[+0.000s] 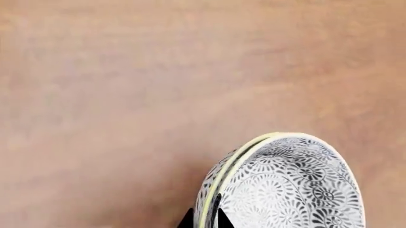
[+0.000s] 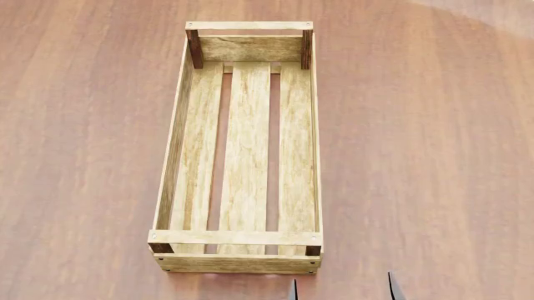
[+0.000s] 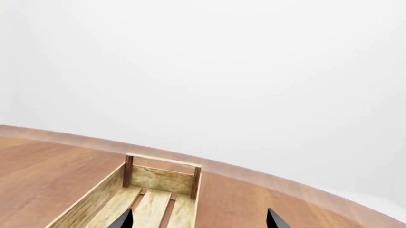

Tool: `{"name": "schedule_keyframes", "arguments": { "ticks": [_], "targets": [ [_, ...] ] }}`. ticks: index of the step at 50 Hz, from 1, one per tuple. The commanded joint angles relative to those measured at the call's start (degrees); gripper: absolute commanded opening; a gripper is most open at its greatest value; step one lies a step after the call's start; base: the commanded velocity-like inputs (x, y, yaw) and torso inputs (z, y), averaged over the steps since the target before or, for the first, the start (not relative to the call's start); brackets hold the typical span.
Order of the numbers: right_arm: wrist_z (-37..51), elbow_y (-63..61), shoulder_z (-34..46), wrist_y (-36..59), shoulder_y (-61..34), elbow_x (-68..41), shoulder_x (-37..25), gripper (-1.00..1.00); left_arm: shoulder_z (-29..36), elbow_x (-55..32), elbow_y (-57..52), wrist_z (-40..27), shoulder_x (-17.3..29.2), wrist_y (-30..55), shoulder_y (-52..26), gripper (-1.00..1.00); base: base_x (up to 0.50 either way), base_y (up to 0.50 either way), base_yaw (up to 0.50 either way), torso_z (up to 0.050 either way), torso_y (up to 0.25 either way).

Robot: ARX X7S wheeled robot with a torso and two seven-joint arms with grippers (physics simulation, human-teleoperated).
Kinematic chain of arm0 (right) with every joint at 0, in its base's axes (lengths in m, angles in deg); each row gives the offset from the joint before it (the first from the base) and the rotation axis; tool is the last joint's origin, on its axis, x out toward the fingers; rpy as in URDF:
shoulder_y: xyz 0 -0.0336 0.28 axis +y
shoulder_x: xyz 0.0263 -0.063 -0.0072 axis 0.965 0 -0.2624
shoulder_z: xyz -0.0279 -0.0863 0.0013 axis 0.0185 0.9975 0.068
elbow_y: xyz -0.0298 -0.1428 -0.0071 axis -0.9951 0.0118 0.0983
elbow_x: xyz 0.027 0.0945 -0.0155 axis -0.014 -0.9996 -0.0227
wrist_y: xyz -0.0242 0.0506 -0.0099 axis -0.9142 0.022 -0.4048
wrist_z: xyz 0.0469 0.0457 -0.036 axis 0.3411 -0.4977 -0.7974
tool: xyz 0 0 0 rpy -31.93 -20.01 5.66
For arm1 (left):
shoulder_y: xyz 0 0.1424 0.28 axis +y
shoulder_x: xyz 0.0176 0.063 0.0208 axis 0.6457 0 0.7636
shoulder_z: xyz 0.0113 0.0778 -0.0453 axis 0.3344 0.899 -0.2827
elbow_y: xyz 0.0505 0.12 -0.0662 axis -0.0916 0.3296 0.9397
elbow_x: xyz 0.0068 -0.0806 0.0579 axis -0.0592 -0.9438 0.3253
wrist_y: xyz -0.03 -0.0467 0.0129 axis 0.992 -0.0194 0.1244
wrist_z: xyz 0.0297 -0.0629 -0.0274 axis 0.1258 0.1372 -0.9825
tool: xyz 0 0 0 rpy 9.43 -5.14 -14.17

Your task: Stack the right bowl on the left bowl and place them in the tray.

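Bowls (image 1: pixel 282 185) nested and clamped at the rim in our left gripper (image 1: pixel 204 221), right gripper (image 2: pixel 341 289) spread empty at the tray's (image 2: pixel 235 238) 6 o'clock end: we should lower them level onto the slats.

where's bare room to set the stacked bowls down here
The tray floor is bare from end wall to end wall, between its long sides. Table is also bare on both flanks. The only crowded spot is its near end, where the right claw tips show.
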Motion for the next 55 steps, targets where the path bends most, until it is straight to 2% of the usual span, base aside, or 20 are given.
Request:
{"name": "schedule_keyframes", "arguments": {
  "ticks": [1, 7, 26, 38, 55],
  "targets": [
    [-1.2, 0.0, -1.1, 0.1, 0.0, 1.0, 1.1, 1.00, 6.7, 1.3, -12.8, 2.9, -0.6, 2.0, -2.0, -1.00, 0.00, 0.00, 0.00, 0.000, 0.000],
    [-1.1, 0.2, -0.9, -0.1, -0.1, 1.0, 1.1, 1.00, 12.8, 2.3, -20.8, 1.7, -0.1, 4.8, -5.2, -1.00, 0.00, 0.00, 0.00, 0.000, 0.000],
    [-1.0, 0.2, -0.8, -0.3, 0.0, 0.7, 0.8, 1.00, 30.4, 11.2, -25.8, 1.5, -1.4, 7.6, -19.4, -1.00, 0.00, 0.00, 0.00, 0.000, 0.000],
    [-1.1, 0.2, -0.6, -0.2, -0.2, 0.4, 0.6, 1.00, 35.8, 14.1, -30.1, -1.7, -1.6, 9.9, -27.7, -1.00, 0.00, 0.00, 0.00, 0.000, 0.001],
    [-1.1, 0.1, -0.4, -0.2, -0.2, 0.2, 0.4, 1.00, 42.7, 13.2, -33.1, -3.8, -5.3, 15.0, -39.2, -1.00, 0.00, 0.00, 0.00, 0.000, 0.001]
  ]
}}
